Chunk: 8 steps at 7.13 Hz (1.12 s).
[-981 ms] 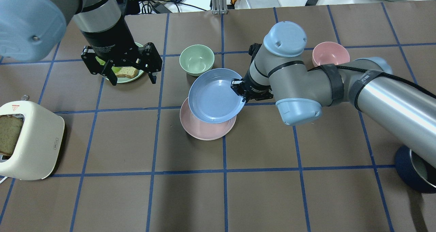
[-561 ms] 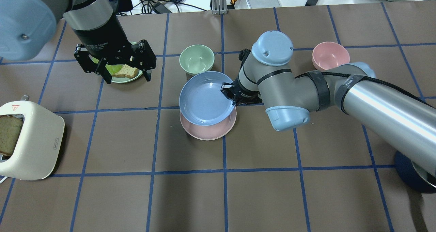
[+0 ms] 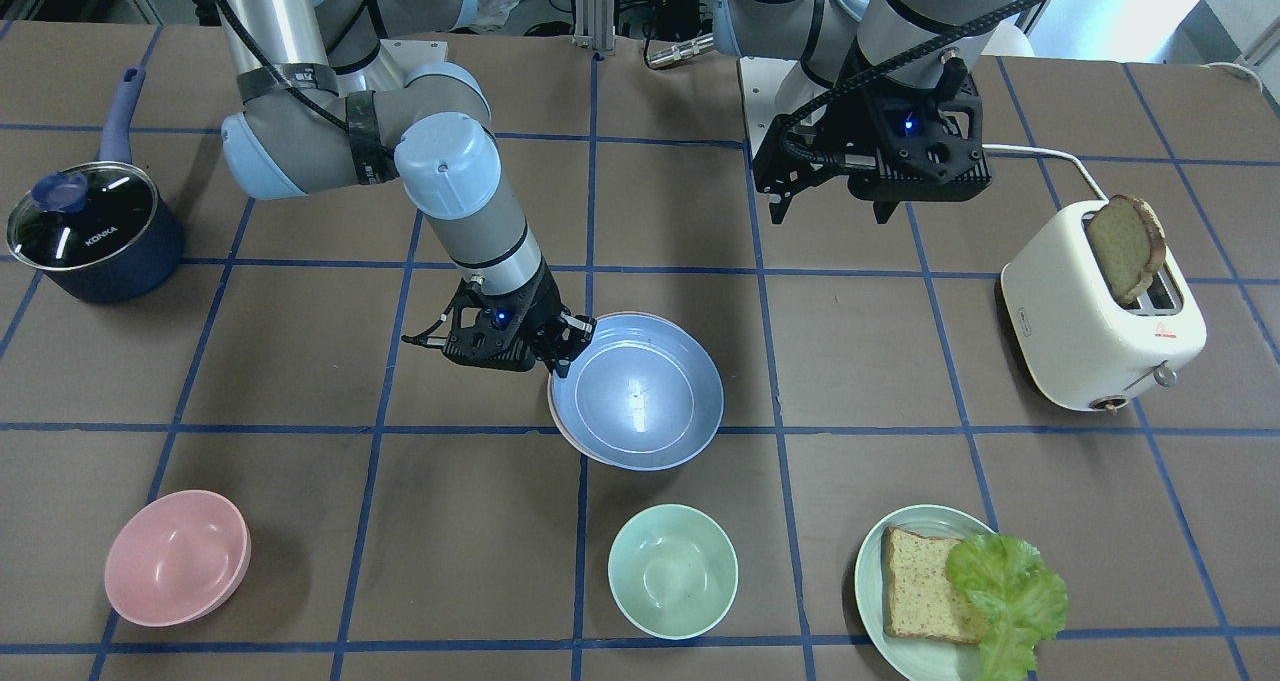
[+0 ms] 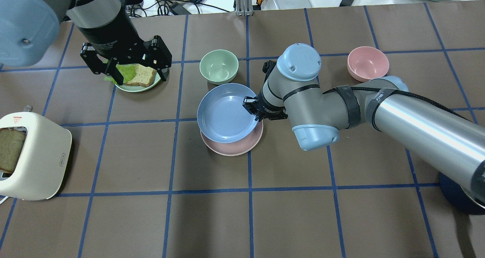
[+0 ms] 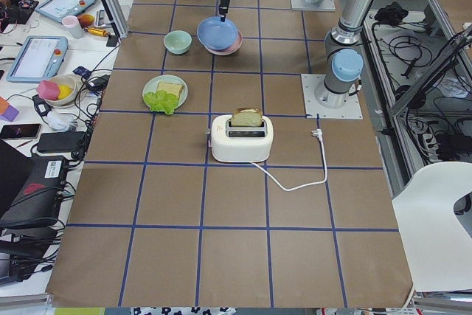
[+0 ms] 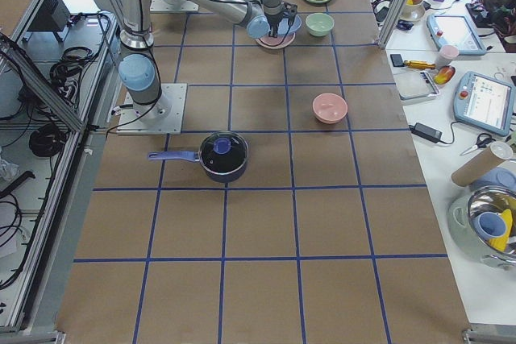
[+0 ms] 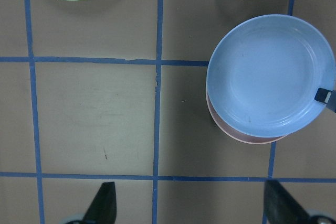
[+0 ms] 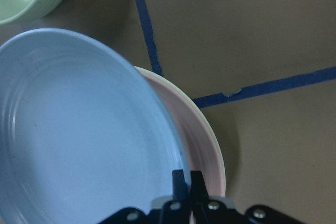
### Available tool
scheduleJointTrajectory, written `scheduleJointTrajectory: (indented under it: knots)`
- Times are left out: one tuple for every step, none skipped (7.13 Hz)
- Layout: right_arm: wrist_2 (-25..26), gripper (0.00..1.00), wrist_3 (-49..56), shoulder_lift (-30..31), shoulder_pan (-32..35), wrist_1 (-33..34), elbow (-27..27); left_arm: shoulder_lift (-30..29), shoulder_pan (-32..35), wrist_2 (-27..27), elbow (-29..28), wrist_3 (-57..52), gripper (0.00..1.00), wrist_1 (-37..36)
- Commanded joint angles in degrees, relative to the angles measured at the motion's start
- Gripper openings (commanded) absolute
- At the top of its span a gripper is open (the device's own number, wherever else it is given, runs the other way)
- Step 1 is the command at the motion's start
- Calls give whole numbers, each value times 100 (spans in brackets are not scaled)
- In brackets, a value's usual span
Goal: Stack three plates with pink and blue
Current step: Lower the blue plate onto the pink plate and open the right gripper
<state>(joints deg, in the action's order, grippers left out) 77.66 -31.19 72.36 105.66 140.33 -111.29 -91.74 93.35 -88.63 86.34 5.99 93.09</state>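
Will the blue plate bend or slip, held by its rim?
Likely stiff and fairly light: the blue plate shows no sag with the right hand pinching just one rim. Released, it may settle crooked, being off-centre over the pink plate.

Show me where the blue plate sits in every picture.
Front-facing: blue plate at centre.
Overhead: centre.
Left side: top, near the middle.
Right side: top, near the middle.
Left wrist: right side.
Right wrist: fills the left.
Landmark: green bowl beside it in all views.

Brown, blue-taped bench (image 4: 341, 220) carries a cream toaster (image 4: 34, 155), navy saucepan (image 3: 90, 231), mint-green bowl (image 4: 219, 66), pink bowl (image 4: 367, 63), mint-green bread plate (image 3: 925, 517), blue-and-pink plate stack (image 4: 231, 149).
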Motion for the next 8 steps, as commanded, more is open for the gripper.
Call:
scheduleJointTrajectory:
  knots:
    - [-6, 28, -106, -11, -10, 73, -15, -2, 8, 4, 6, -18, 100, -19]
    - [3, 30, -63, 32, -62, 64, -128, 7, -1, -22, 15, -19, 100, -19]
    - [-5, 36, -45, 50, -89, 82, -234, 15, 8, -40, 32, -10, 100, -19]
    - [-6, 41, -28, 50, -115, 82, -209, 15, 8, -40, 24, 8, 100, -27]
    - [21, 49, 138, 94, -211, 82, -174, 15, 8, -40, 32, 8, 100, -19]
    - [38, 56, 252, 190, -386, 38, -69, 15, -1, -49, 32, -27, 100, -27]
    - [65, 65, 671, 235, -597, 3, 36, 15, 8, -40, 32, -27, 100, -27]
    - [91, 71, 1145, 366, -842, -232, 151, 15, -1, -40, 24, -27, 100, -27]
